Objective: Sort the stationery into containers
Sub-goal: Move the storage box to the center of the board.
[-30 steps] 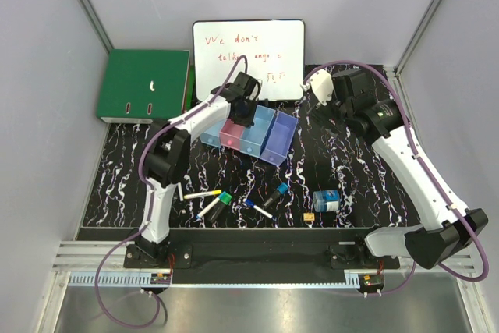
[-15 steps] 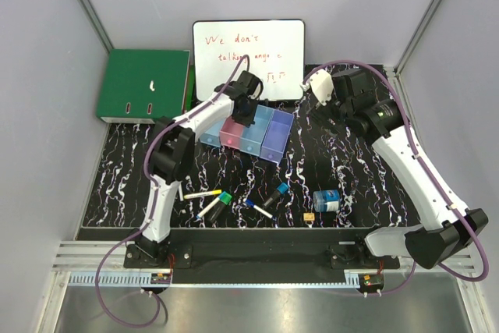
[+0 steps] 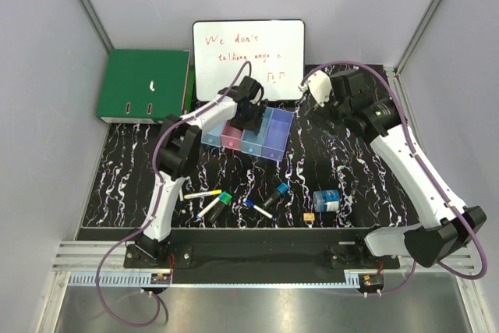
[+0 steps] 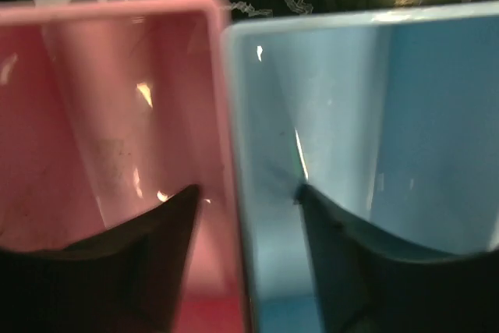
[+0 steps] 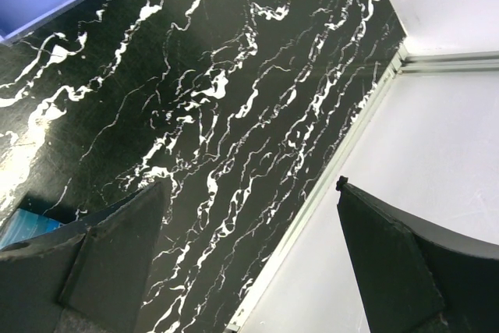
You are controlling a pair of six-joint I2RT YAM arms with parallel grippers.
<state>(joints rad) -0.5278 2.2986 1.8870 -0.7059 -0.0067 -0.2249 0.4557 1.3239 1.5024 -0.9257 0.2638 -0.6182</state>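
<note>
The bins (image 3: 251, 132), near the worktop's far edge, had just been reached into by the left gripper (image 4: 245, 216), jaws opening astride a shared wall; the right gripper (image 5: 249, 255) hung open, empty; pens (image 3: 261, 207) awaited sorting near the front edge.

black white-veined marbled table (image 3: 351, 165), green binder (image 3: 143, 83), pink-red bin (image 4: 101, 154), light blue bin (image 4: 374, 122), purple bin (image 3: 277, 136)
</note>
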